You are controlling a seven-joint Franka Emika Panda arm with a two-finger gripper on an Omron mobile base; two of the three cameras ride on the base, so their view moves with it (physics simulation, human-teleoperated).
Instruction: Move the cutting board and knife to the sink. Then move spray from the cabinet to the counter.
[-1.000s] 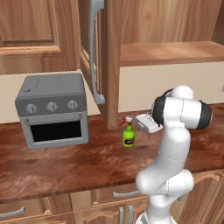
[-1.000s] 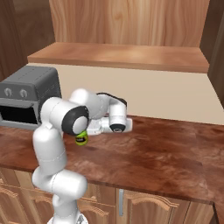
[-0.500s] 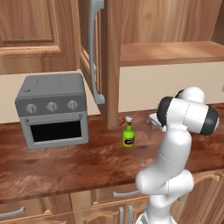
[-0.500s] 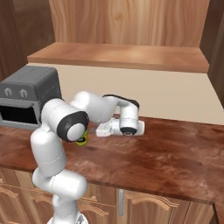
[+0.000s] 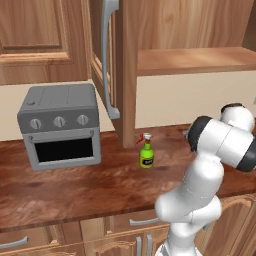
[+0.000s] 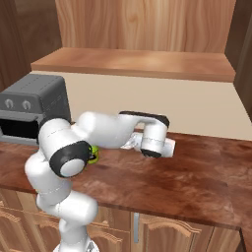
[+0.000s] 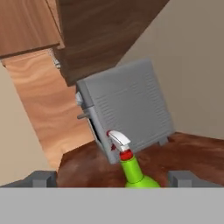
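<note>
We see the spray (image 5: 146,154) upright on the counter (image 5: 75,185), just right of the toaster oven (image 5: 60,125) and in front of the cabinet (image 5: 107,55) door, which hangs open above it. Our gripper (image 7: 111,178), fingers spread and empty, sits low over the counter beside the bottle, well apart from the oven.

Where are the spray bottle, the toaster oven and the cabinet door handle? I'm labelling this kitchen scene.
spray bottle (image 5: 146,156), left base view, green body.
toaster oven (image 5: 61,126), left base view, front panel.
cabinet door handle (image 5: 107,60), left base view, grey bar's middle.
</note>
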